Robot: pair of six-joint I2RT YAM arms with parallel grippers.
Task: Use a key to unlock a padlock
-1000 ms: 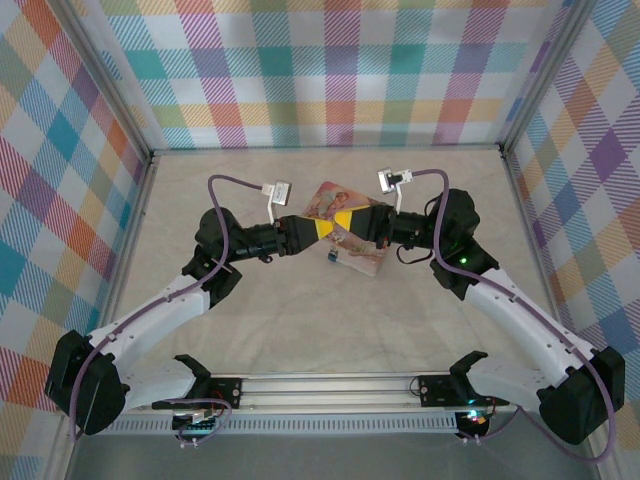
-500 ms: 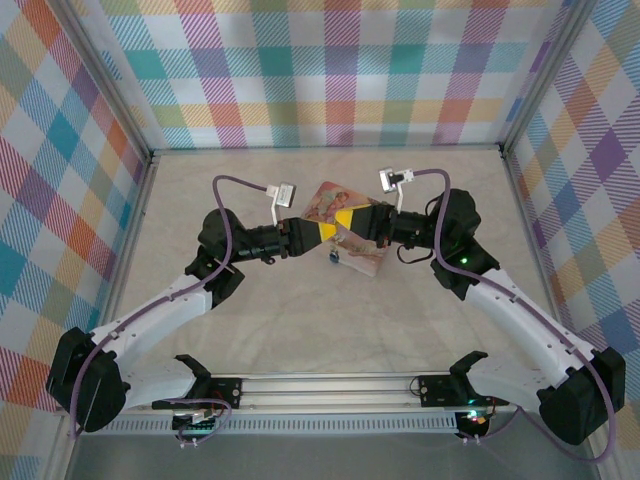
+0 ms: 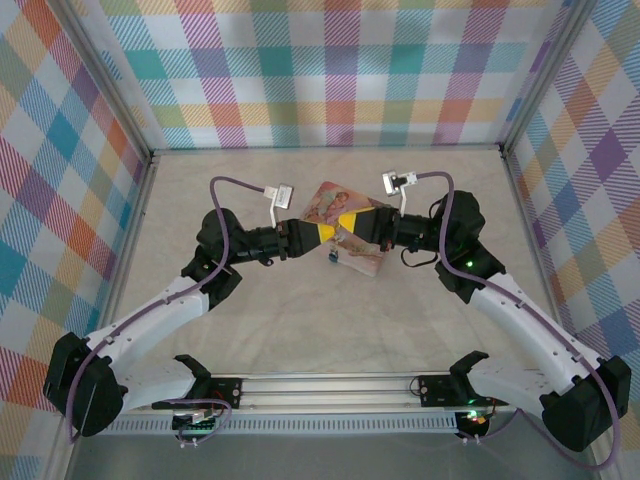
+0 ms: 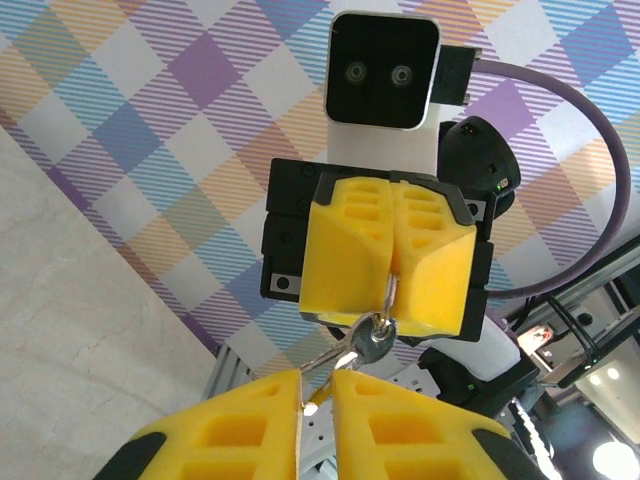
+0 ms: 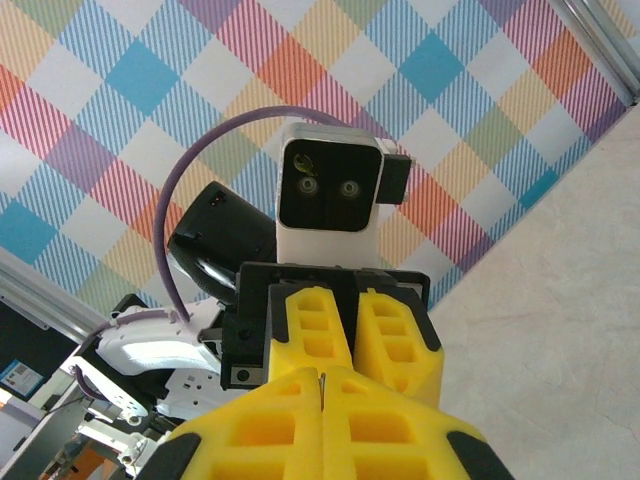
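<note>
My two grippers meet tip to tip above the pink tin (image 3: 322,203). In the left wrist view my right gripper (image 4: 392,285) is shut on a thin metal key ring (image 4: 388,300). The silvery key (image 4: 368,343) hangs from that ring. Its blade slants down into the narrow gap of my left gripper (image 4: 316,380), whose yellow fingers (image 4: 250,415) pinch in on it. In the right wrist view a metal sliver shows between the pressed fingers of my right gripper (image 5: 321,380). The small blue padlock (image 3: 331,258) sits just below the meeting point; whether it hangs or lies I cannot tell.
Plaid walls close in the beige table (image 3: 300,310) on three sides. The tin (image 3: 365,260) lies at the table's middle under both wrists. Both arms' bases stand on the rail (image 3: 330,385) at the near edge.
My left gripper's jaws have narrowed from clearly apart to a thin gap around the key blade. The right arm's elbow has shifted slightly right; the right gripper stays shut.
</note>
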